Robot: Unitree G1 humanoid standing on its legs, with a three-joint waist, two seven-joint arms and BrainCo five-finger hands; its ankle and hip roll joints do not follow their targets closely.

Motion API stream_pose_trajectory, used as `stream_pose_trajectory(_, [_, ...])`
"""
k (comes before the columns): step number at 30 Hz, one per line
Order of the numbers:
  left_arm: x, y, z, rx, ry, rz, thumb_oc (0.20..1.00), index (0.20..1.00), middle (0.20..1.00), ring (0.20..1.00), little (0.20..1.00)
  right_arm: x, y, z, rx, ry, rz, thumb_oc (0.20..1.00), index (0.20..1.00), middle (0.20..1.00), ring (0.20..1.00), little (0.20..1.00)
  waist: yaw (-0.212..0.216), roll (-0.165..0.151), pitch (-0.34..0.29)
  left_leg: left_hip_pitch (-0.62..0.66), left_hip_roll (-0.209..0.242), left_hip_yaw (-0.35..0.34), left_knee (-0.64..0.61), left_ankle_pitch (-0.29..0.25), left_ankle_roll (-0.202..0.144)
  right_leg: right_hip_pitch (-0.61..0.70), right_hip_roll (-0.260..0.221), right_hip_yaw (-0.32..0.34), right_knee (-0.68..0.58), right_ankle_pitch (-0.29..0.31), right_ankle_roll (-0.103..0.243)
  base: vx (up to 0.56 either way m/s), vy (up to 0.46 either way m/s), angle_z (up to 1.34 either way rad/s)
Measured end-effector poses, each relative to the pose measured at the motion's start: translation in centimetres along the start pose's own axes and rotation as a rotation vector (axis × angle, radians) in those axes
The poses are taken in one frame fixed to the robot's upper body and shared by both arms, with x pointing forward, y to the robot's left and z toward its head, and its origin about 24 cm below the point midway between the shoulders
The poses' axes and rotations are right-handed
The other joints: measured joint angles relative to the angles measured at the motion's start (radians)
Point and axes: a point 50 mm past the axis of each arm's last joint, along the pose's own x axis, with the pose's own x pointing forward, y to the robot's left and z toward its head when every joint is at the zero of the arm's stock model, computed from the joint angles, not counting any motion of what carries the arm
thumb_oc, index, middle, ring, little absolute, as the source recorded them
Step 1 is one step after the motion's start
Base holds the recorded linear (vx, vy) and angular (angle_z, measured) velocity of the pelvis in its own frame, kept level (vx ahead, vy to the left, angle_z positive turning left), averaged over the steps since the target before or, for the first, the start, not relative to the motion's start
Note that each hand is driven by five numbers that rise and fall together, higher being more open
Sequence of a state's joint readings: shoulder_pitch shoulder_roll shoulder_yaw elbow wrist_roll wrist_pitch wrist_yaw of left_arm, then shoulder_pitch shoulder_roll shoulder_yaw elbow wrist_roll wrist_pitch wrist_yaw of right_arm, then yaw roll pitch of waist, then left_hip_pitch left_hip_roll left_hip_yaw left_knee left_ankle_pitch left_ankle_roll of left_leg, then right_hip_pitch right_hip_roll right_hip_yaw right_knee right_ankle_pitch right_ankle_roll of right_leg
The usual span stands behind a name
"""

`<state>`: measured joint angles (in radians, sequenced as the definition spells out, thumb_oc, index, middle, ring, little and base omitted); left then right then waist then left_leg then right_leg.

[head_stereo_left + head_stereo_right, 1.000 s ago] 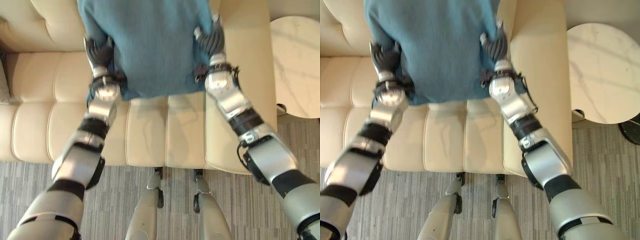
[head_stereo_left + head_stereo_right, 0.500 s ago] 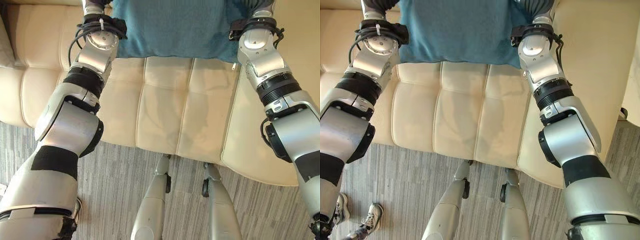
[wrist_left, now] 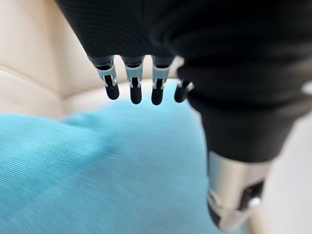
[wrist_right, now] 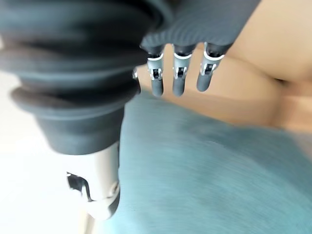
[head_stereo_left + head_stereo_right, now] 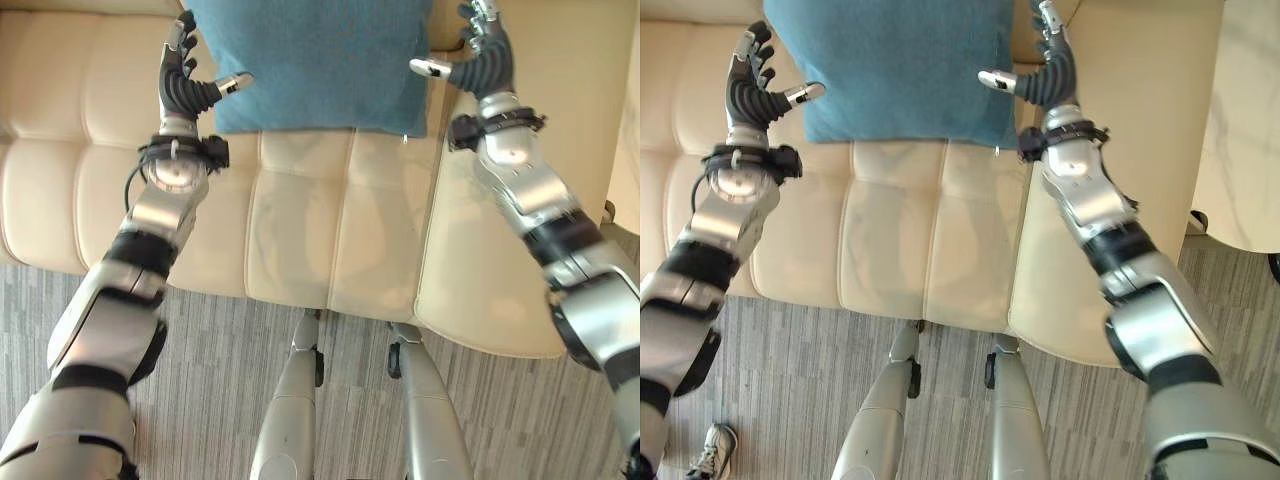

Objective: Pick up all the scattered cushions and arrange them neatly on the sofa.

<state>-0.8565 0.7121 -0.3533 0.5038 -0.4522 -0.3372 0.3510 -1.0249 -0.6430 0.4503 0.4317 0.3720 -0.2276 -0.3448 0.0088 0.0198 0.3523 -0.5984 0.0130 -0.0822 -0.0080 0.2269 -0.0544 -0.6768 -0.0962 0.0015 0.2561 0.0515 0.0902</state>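
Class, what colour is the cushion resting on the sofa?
Teal blue cushion, plain; clearest in the left eye view.

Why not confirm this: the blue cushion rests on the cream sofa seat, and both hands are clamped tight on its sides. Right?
Not quite. The blue cushion does rest on the cream sofa, but the left hand and right hand are open, fingers straight and thumbs spread, one at each side of it. The left eye view shows this.

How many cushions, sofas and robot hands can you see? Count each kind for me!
Blue cushion: 1
Cream sofa: 1
Robot hands: 2, the left hand and the right hand, both open beside the cushion
Total: 4
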Motion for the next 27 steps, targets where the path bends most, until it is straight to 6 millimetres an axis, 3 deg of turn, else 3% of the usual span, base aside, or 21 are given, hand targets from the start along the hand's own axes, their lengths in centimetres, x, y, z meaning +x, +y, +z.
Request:
stream_pose_trajectory(3, [-5.4, 2.2, -3.2, -0.034, 0.093, 0.032, 1.000, 1.000, 1.000, 1.000, 1.000, -5.5, -1.1, -2.3, -0.015, 0.032, 0.036, 1.000, 1.000, 1.000, 1.000, 1.000, -0.001, -0.008, -0.005, 0.084, 0.001, 0.014, 0.001, -0.039, -0.008, 0.079, -0.001, 0.006, -0.005, -0.028, 0.010, 0.03, 0.002, -0.07])
stream_pose_trajectory(4, [-7.8, 3.3, -4.5, -0.030, 0.156, 0.052, 1.000, 1.000, 1.000, 1.000, 1.000, -8.0, -1.8, -3.2, -0.015, 0.067, 0.036, 1.000, 1.000, 1.000, 1.000, 1.000, -0.002, -0.009, -0.006, 0.107, 0.001, 0.013, 0.001, -0.044, -0.010, 0.105, -0.001, 0.005, -0.009, -0.031, 0.009, 0.06, 0.010, -0.03])
stream_pose_trajectory(5, [-12.0, 4.6, -7.1, -0.022, 0.296, 0.078, 1.000, 1.000, 1.000, 1.000, 1.000, -12.2, -2.8, -5.3, -0.025, 0.176, 0.041, 1.000, 1.000, 1.000, 1.000, 1.000, -0.003, -0.013, -0.008, 0.140, 0.002, 0.014, 0.003, -0.057, -0.006, 0.142, -0.001, 0.005, -0.023, -0.033, 0.005, 0.05, 0.011, -0.02])
stream_pose_trajectory(7, [-16.5, 5.3, -9.5, -0.011, 0.457, 0.085, 1.000, 1.000, 1.000, 1.000, 1.000, -16.2, -3.2, -7.9, -0.036, 0.340, 0.069, 1.000, 1.000, 1.000, 1.000, 1.000, -0.001, -0.020, -0.015, 0.165, 0.003, 0.017, 0.009, -0.069, 0.003, 0.172, -0.005, 0.005, -0.037, -0.043, -0.011, 0.03, 0.022, -0.11])
stream_pose_trajectory(11, [-25.2, 4.6, -13.0, -0.015, 0.766, 0.046, 1.000, 1.000, 1.000, 1.000, 1.000, -23.6, -3.0, -10.4, -0.008, 0.584, 0.129, 1.000, 1.000, 1.000, 1.000, 1.000, -0.011, -0.040, -0.031, 0.238, 0.003, 0.046, 0.011, -0.083, 0.014, 0.256, -0.012, 0.005, -0.089, -0.023, -0.005, 0.06, 0.069, -0.22])
stream_pose_trajectory(12, [-30.1, 4.2, -14.3, 0.007, 0.948, 0.015, 1.000, 1.000, 1.000, 1.000, 1.000, -27.5, -2.0, -12.1, 0.039, 0.740, 0.149, 1.000, 1.000, 1.000, 1.000, 1.000, -0.026, -0.064, -0.069, 0.291, 0.004, 0.070, 0.012, -0.106, 0.019, 0.317, -0.012, 0.024, -0.133, -0.013, -0.003, 0.07, 0.137, -0.46])
stream_pose_trajectory(13, [-32.6, 4.0, -14.9, 0.010, 1.046, 0.013, 1.000, 1.000, 1.000, 1.000, 1.000, -29.6, -1.7, -12.9, 0.050, 0.827, 0.157, 1.000, 1.000, 1.000, 1.000, 1.000, -0.031, -0.070, -0.095, 0.318, 0.004, 0.085, 0.012, -0.116, 0.024, 0.350, -0.017, 0.025, -0.157, -0.008, 0.002, 0.09, 0.148, -0.49])
stream_pose_trajectory(16, [-37.7, 2.6, -15.6, 0.006, 1.250, -0.022, 1.000, 1.000, 1.000, 1.000, 1.000, -36.2, -0.3, -15.0, 0.075, 1.112, 0.176, 1.000, 1.000, 1.000, 1.000, 1.000, -0.048, -0.091, -0.182, 0.375, -0.002, 0.119, 0.023, -0.156, 0.046, 0.421, -0.030, 0.028, -0.208, 0.003, 0.012, 0.04, 0.101, -0.31])
stream_pose_trajectory(17, [-38.5, 2.2, -15.5, 0.012, 1.277, -0.073, 1.000, 1.000, 1.000, 1.000, 1.000, -38.2, 0.2, -15.2, 0.077, 1.202, 0.206, 1.000, 1.000, 1.000, 1.000, 1.000, -0.053, -0.102, -0.200, 0.409, -0.007, 0.134, 0.005, -0.158, 0.048, 0.447, -0.036, 0.028, -0.227, 0.016, 0.021, 0.02, 0.130, -0.35])
stream_pose_trajectory(20, [-38.5, 2.2, -15.8, 0.024, 1.292, -0.089, 1.000, 1.000, 1.000, 1.000, 1.000, -40.6, 0.4, -15.4, 0.079, 1.299, 0.207, 1.000, 1.000, 1.000, 1.000, 1.000, -0.065, -0.118, -0.233, 0.462, -0.021, 0.169, -0.029, -0.156, 0.055, 0.482, -0.048, 0.046, -0.278, 0.054, 0.024, -0.05, 0.096, -0.34])
stream_pose_trajectory(22, [-39.0, 2.4, -15.9, 0.037, 1.314, -0.093, 1.000, 1.000, 1.000, 1.000, 1.000, -41.2, 0.8, -15.6, 0.072, 1.332, 0.226, 1.000, 1.000, 1.000, 1.000, 1.000, -0.069, -0.123, -0.267, 0.489, -0.031, 0.209, -0.053, -0.153, 0.061, 0.486, -0.054, 0.081, -0.295, 0.090, 0.045, -0.19, 0.016, -0.57])
stream_pose_trajectory(24, [-38.3, 2.5, -15.9, 0.056, 1.290, -0.115, 1.000, 1.000, 1.000, 1.000, 1.000, -40.8, 1.0, -15.7, 0.070, 1.320, 0.236, 1.000, 1.000, 1.000, 1.000, 1.000, -0.074, -0.122, -0.266, 0.491, -0.034, 0.234, -0.046, -0.143, 0.074, 0.480, -0.055, 0.082, -0.291, 0.140, 0.043, -0.25, -0.028, -0.47])
stream_pose_trajectory(25, [-37.4, 2.3, -16.1, 0.054, 1.265, -0.122, 1.000, 1.000, 1.000, 1.000, 1.000, -39.9, 1.0, -16.1, 0.067, 1.303, 0.234, 1.000, 1.000, 1.000, 1.000, 1.000, -0.073, -0.097, -0.250, 0.470, -0.006, 0.257, -0.029, -0.137, 0.100, 0.473, -0.046, 0.044, -0.303, 0.202, 0.079, -0.24, -0.027, -0.23])
stream_pose_trajectory(26, [-36.4, 1.9, -16.3, 0.046, 1.236, -0.125, 1.000, 1.000, 1.000, 1.000, 1.000, -39.7, 1.0, -16.1, 0.065, 1.302, 0.231, 1.000, 1.000, 1.000, 1.000, 1.000, -0.075, -0.073, -0.239, 0.465, 0.015, 0.249, -0.027, -0.126, 0.111, 0.462, -0.027, 0.004, -0.237, 0.151, 0.114, -0.22, -0.049, 0.02])
stream_pose_trajectory(27, [-35.5, 1.7, -16.4, 0.040, 1.210, -0.128, 1.000, 1.000, 1.000, 1.000, 1.000, -39.9, 1.0, -16.1, 0.066, 1.312, 0.232, 1.000, 1.000, 1.000, 1.000, 1.000, -0.074, -0.051, -0.234, 0.460, 0.036, 0.227, -0.022, -0.116, 0.112, 0.446, -0.007, -0.013, -0.094, 0.051, 0.105, -0.14, -0.045, 0.31])
